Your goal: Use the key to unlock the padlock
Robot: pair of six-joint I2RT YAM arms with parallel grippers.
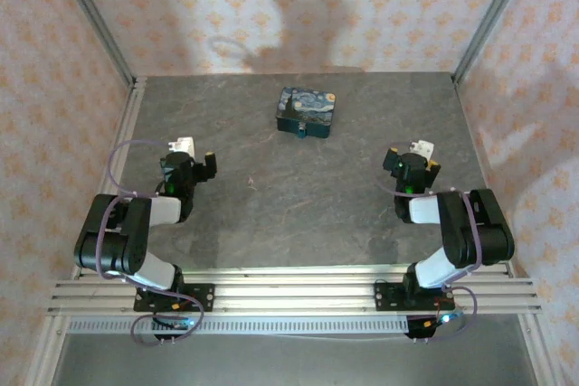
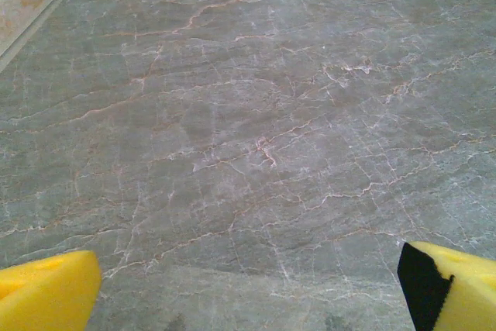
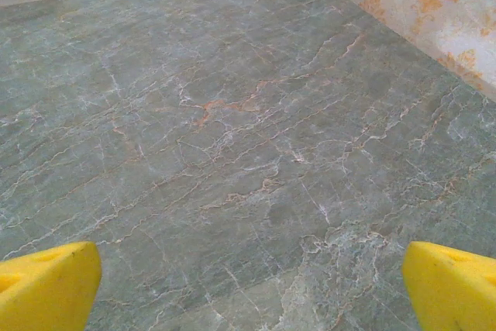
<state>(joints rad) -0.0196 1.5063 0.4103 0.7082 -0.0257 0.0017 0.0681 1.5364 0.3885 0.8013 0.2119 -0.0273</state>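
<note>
- The left gripper (image 1: 197, 153) is hovering over the left side of the table (image 1: 271, 214), with its jaws standing wide apart.
- In the left wrist view, its two yellow fingertips (image 2: 46, 292) are sitting at opposite bottom corners, and bare grey marbled tabletop (image 2: 248, 153) is showing between them. They are gripping nothing and touching nothing.
- The right gripper (image 1: 412, 156) is hovering over the right side of the table, with its jaws also spread wide.
- In the right wrist view, its yellow fingertips (image 3: 453, 284) are likewise showing at the two bottom corners, with veined stone (image 3: 232, 137) lying between them. Nothing is being held or touched.
- A box (image 1: 308, 112) is standing on the far middle part of the table, painted lid up, well apart from both grippers and roughly between them.
- A small teal piece, seemingly the padlock (image 1: 297, 128), is showing at the box's near edge. It is too small to tell whether the key is sitting in it.
</note>
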